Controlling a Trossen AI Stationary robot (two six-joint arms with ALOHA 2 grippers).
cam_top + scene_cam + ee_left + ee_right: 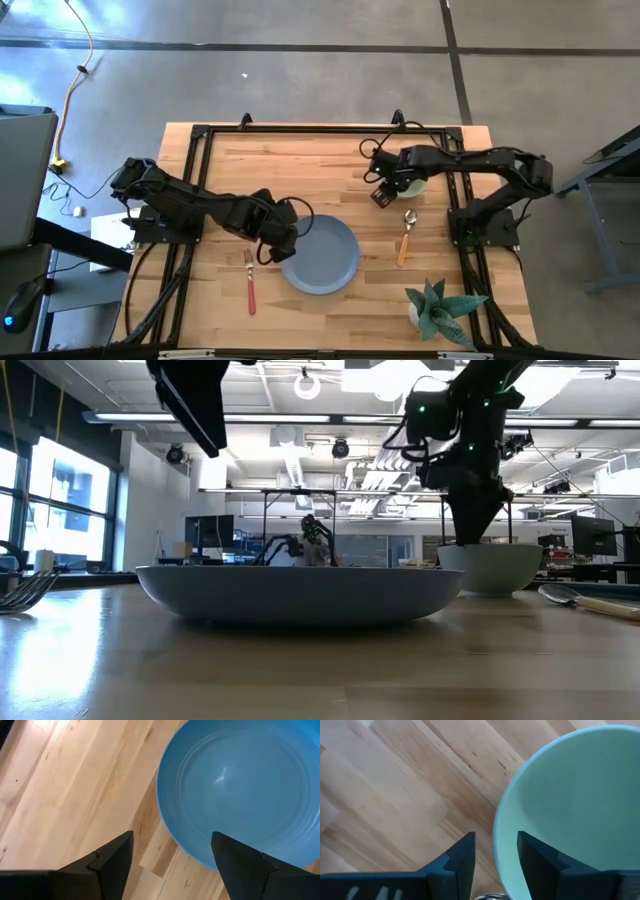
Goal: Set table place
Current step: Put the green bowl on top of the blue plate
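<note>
The blue-grey plate (325,258) (300,592) lies flat on the table (330,150), near its middle. My left gripper (281,238) (172,851) hangs open above the plate's left rim (167,820), well clear of it in the low view. The pale green bowl (415,187) (495,568) stands on its base toward the far right. My right gripper (384,194) (496,836) is open and points down over it, one finger inside the rim (496,845) and one outside, with gaps showing on both sides. The red-handled fork (250,280) lies left of the plate, the orange-handled spoon (405,236) right of it.
A spiky teal-green potted plant (440,310) stands at the table's near right corner. The black rail frame (200,140) runs along the far and side edges. Bare wood (290,170) lies between the plate and the far rail.
</note>
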